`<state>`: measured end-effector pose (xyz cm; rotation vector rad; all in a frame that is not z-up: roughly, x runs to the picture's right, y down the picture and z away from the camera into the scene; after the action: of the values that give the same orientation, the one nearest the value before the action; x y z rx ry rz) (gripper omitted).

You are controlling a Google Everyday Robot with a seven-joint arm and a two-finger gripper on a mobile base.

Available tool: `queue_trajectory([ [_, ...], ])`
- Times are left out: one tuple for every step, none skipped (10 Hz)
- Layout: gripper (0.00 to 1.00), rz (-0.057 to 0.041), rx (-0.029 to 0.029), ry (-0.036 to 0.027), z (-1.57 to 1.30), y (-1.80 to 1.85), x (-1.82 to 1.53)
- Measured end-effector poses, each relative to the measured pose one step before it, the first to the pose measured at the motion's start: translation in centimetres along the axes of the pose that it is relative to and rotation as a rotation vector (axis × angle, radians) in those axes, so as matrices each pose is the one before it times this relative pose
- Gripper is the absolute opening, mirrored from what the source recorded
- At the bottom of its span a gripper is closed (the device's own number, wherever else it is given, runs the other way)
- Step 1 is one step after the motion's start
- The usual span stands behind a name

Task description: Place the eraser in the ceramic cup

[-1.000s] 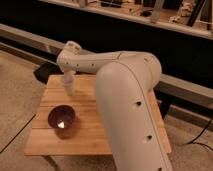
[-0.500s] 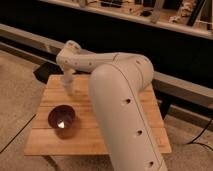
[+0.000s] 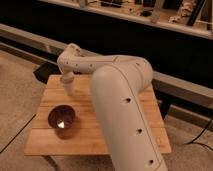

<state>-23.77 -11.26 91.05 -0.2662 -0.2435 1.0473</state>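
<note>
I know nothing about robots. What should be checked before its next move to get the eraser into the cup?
1. End effector found: ok, shut, above the table's far left corner.
2. Eraser in view: not ok, none visible.
3. Eraser held: cannot tell.
4. Ceramic cup in view: ok, under the end effector.
5. Dark bowl clear of end effector: ok, apart, nearer the front.

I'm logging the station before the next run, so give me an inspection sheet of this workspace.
Surface: wooden table, bare planks at front left.
Job's things: eraser not seen, the arm may hide it; ceramic cup under the gripper.
Clutter: dark bowl front left, pale glint inside.
Grippers: gripper shut, over the table's back left, behind the bowl.
Cables: dark cable on the floor at right.
Surroundings: grey ledge behind the table.
</note>
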Motion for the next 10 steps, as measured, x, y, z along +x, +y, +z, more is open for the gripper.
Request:
queue_trajectory([
  [0.0,0.00177,-0.0056,0.00541,0.291,0.126,0.38],
  [0.0,0.00106,-0.00477,0.00305,0.189,0.121,0.213],
  [0.0,0.00209,-0.01176,0.00245,0.325,0.365,0.178],
  [0.0,0.00023,-0.00521,-0.00017,0.101,0.174,-0.011],
  [0.0,0.00032,-0.00566,-0.00204,0.048,0.166,-0.14],
  [0.0,0.00014,-0.00634,-0.00448,0.028,0.167,-0.268],
  [0.0,0.0002,-0.00389,-0.00301,0.018,0.09,-0.15],
  [0.0,0.00008,-0.00406,-0.00228,0.029,0.077,-0.101],
  [0.03,-0.00208,-0.00272,0.00013,0.078,0.026,0.072],
  [0.1,-0.00212,-0.00049,0.00158,0.051,-0.071,0.138],
])
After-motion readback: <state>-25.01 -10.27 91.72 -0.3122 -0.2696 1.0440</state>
